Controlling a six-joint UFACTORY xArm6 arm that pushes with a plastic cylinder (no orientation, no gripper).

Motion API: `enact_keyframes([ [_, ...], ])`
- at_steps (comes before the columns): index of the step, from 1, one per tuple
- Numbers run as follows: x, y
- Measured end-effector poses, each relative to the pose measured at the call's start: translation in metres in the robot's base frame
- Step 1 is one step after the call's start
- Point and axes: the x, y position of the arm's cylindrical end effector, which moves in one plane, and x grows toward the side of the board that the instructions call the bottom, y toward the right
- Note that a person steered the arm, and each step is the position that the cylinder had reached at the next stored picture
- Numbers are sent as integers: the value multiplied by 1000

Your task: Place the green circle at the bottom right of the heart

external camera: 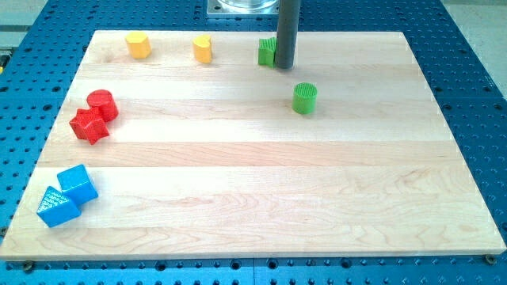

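The green circle (304, 98) stands on the wooden board, right of centre in the upper part of the view. The yellow heart (203, 48) sits near the board's top edge, left of centre. My tip (284, 66) is at the top edge, above and slightly left of the green circle, with a clear gap to it. It stands against the right side of another green block (266, 51), whose shape is partly hidden by the rod.
A yellow hexagon (138, 45) sits at the top left. A red circle (102, 104) and red star (89, 125) touch at the left. A blue cube (78, 184) and blue triangle (57, 207) lie at the bottom left.
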Motion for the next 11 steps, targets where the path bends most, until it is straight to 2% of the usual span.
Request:
enact_keyframes([
  [1,-2,-2],
  [2,21,49],
  [3,67,88],
  [5,116,38],
  [6,101,-26],
  [7,83,-61],
  [8,57,-29],
  [10,56,-84],
  [11,70,-78],
])
